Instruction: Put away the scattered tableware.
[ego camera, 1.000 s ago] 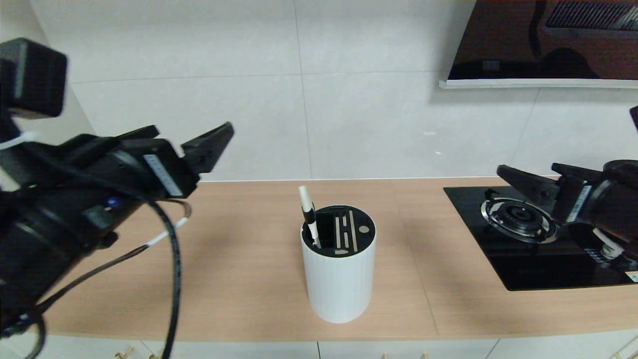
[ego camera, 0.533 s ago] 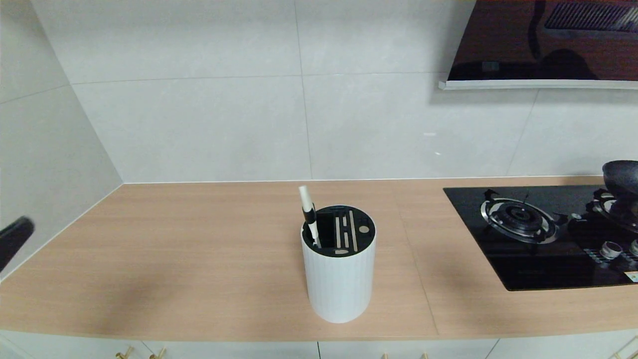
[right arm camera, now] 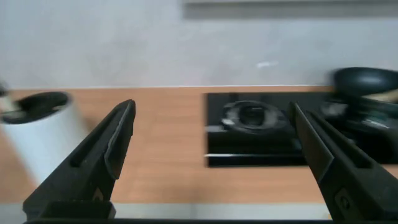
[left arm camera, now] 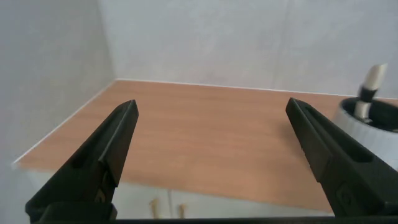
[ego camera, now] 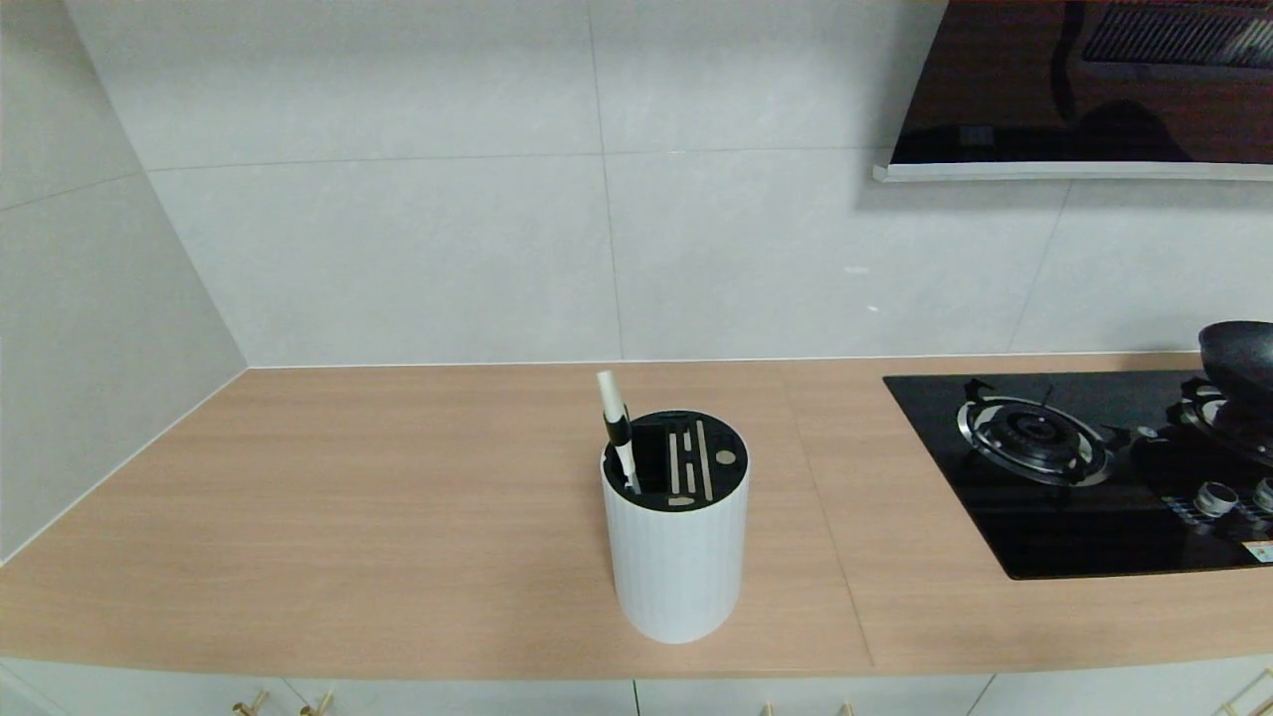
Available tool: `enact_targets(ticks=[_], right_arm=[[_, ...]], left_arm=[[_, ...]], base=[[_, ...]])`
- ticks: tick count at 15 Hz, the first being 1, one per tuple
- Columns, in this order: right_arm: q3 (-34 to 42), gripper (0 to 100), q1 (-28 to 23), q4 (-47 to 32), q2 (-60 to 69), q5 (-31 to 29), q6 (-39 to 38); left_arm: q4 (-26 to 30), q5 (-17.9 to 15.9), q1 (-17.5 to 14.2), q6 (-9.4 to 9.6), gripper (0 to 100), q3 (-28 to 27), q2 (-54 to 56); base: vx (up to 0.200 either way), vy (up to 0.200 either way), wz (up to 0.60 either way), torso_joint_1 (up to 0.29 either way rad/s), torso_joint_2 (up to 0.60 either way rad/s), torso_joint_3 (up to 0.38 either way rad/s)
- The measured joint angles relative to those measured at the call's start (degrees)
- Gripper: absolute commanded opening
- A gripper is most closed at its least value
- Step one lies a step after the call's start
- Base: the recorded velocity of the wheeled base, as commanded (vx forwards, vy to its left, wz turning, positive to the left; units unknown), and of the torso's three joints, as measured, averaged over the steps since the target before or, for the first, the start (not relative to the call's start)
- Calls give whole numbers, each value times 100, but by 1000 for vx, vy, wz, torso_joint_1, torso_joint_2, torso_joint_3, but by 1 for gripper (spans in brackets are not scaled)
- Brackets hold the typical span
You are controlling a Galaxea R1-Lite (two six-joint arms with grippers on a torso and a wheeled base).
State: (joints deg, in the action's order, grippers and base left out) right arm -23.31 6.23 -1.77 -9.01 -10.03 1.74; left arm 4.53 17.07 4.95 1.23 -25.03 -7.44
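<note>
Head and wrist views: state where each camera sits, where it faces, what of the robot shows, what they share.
Head view: on the robot's head, facing forward and down at the counter, the white holder and the stove.
Left wrist view: on the left wrist, facing past the open left claw over the counter toward the wall corner.
Right wrist view: on the right wrist, facing past the open right claw toward the stove.
Shared: the holder in all three; the stove in head and right wrist views.
</note>
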Motion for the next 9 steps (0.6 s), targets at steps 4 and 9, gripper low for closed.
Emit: enact_targets(ticks=[4, 9], right_arm=[[358, 100, -455, 190, 549, 262, 22], [1635, 100, -625, 727, 866, 347, 39]], left_arm=[[-119, 124, -533, 189, 100, 375, 510], [-378, -185, -539, 341, 100, 1521, 733]], base=[[0, 0, 0, 0, 0, 0], [0, 0, 0, 0, 0, 0]])
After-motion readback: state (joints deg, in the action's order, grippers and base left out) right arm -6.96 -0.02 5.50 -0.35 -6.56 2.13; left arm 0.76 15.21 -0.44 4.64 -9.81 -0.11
